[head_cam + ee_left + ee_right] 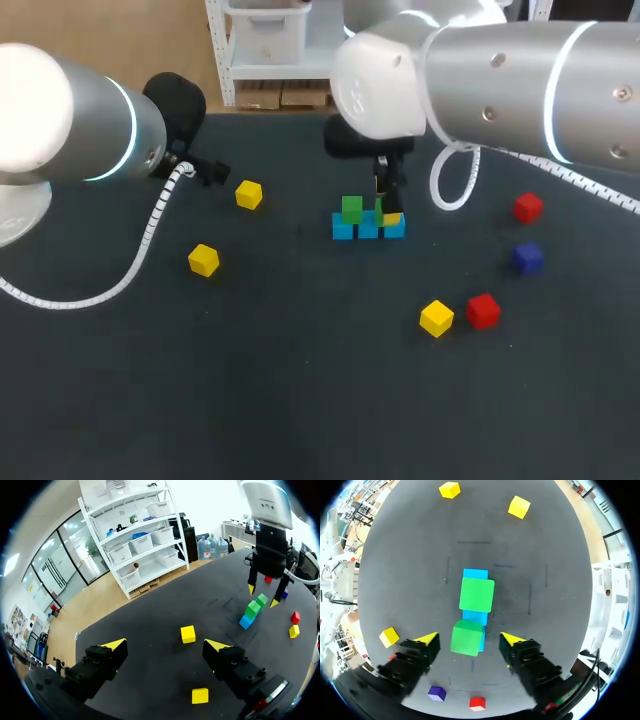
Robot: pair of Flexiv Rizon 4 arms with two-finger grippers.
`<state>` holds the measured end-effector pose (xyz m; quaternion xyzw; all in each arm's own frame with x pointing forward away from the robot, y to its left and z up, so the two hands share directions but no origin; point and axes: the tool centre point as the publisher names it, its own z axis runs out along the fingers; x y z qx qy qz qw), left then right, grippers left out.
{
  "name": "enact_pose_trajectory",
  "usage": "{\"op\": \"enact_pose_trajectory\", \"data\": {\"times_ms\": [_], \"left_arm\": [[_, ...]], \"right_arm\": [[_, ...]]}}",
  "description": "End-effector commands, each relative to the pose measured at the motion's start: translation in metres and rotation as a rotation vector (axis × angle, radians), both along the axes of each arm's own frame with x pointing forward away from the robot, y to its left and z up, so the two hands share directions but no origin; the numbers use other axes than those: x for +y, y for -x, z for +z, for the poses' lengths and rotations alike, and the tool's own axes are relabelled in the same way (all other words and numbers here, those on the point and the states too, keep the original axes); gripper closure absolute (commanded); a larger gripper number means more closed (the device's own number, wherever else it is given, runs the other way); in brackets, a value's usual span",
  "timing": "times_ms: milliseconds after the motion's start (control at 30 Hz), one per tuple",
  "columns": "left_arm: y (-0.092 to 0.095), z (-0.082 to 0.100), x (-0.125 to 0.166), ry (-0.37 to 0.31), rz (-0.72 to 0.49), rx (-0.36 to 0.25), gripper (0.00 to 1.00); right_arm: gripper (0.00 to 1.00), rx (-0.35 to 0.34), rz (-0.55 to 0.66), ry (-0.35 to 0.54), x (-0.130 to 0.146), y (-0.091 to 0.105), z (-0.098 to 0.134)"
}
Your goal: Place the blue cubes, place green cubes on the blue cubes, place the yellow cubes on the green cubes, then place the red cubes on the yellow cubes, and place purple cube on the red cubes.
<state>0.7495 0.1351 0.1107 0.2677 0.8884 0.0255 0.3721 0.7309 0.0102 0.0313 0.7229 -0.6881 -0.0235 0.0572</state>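
Observation:
Three blue cubes (368, 229) lie in a row mid-table. Two green cubes sit on them: one (351, 208) on the left end, one (467, 637) toward the right. My right gripper (386, 210) hangs straight above the right green cube, open, its fingertips (427, 639) clear of the cube on both sides. My left gripper (165, 645) is open and empty at the back left, with a yellow cube (188, 634) ahead of it. Other yellow cubes (203, 260) (436, 318), two red cubes (528, 207) (483, 310) and a purple cube (527, 257) lie loose.
The back-left yellow cube (249, 194) lies close to my left gripper (212, 174). A white coiled cable (150, 225) trails from the left arm over the table. Another cable loop (450, 185) hangs off the right arm, right of the stack.

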Motion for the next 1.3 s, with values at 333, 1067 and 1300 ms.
{"op": "enact_pose_trajectory", "data": {"times_ms": [333, 1067, 1300], "left_arm": [[-0.0012, 0.0003, 0.0008, 0.001, -0.004, 0.002, 0.00], [-0.0012, 0.0003, 0.0008, 0.001, -0.004, 0.002, 0.00], [-0.0012, 0.0003, 0.0008, 0.001, -0.004, 0.002, 0.00]], "right_arm": [[0.76, -0.002, 0.005, -0.002, 0.0013, -0.0003, -0.0009], [0.73, 0.009, 0.005, -0.010, 0.0002, -0.0005, -0.0010], [0.76, 0.009, 0.001, -0.013, 0.0006, -0.0011, -0.0013]]}}
